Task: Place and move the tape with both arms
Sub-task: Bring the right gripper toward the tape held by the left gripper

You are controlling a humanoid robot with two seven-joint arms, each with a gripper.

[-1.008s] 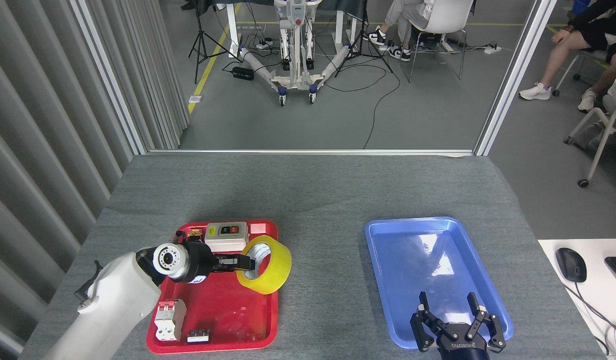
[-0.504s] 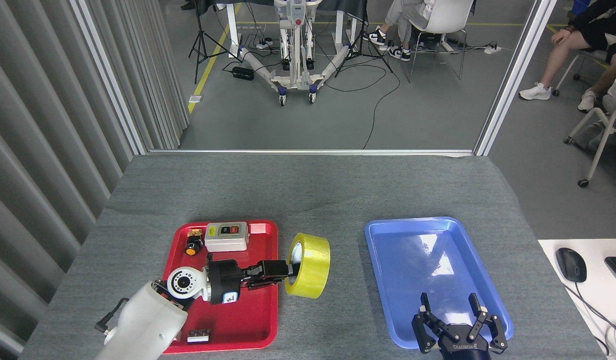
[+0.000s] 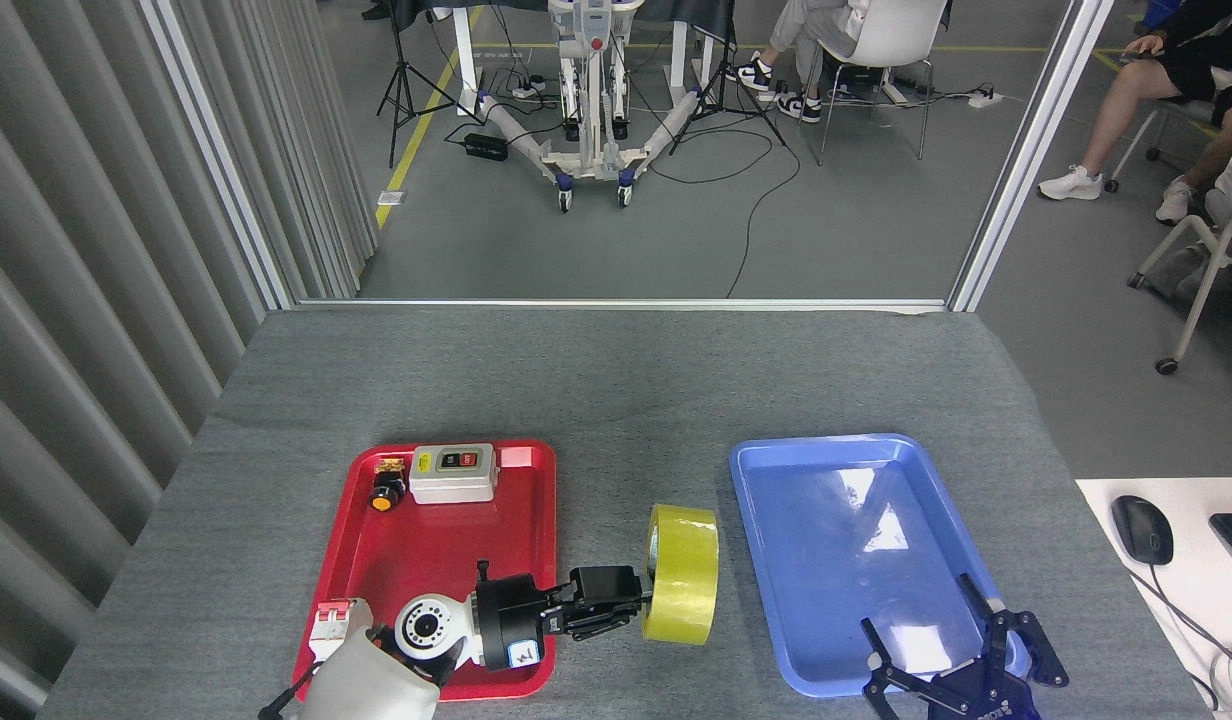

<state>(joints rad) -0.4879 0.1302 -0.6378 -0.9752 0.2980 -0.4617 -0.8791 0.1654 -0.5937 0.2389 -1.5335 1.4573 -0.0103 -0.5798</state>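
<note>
Head view: left tool [image 3: 638, 603] clamps the tape [image 3: 682, 587] upright.

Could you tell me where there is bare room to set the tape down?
The blue tray is bare, as is the grey strip between it and the tape. The red tray is crowded along its far edge.

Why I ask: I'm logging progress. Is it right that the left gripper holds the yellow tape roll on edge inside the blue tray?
Not quite. The head view shows the left gripper holding the tape on edge over the grey table, between the red tray and the blue tray, not inside it.
</note>
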